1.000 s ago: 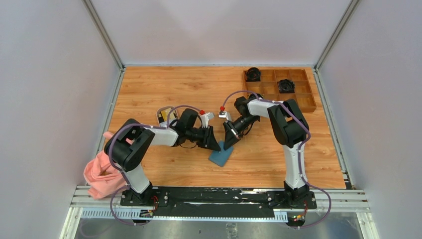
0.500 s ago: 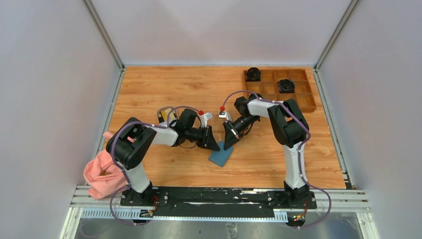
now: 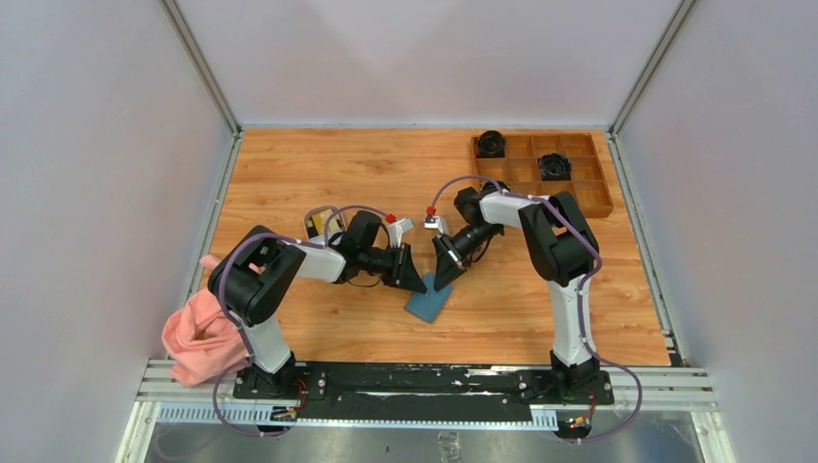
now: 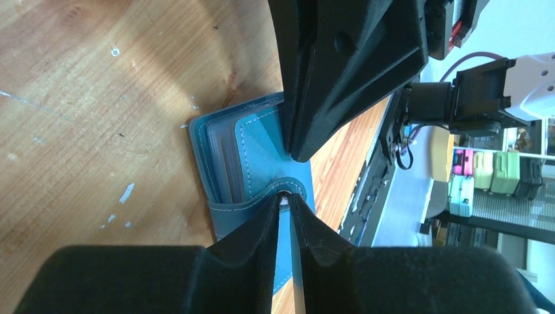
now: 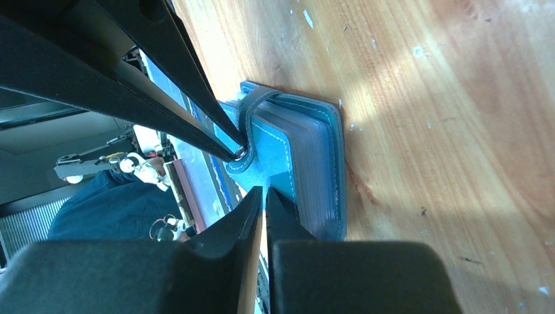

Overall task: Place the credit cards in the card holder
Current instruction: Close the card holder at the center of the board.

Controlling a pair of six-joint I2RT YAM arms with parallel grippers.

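— Where's the card holder (image 4: 260,154)?
— Flat mid-table, between my pincers. My left pincer (image 4: 286,208) is pinched on its snap strap (image 5: 252,103); my right pincer (image 5: 263,196), nearly closed, rests its tips on the cover. I'd peel the strap gently with the body pinned.
— And around it?
— Scuffed wooden tabletop (image 3: 318,164), pale walls; yellowish cards (image 3: 316,222) behind my left arm, well apart from the compartment tray (image 3: 590,201).

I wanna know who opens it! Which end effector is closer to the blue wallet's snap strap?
Left. The left end effector pinches the snap strap; the right end effector touches the card holder just beside it.
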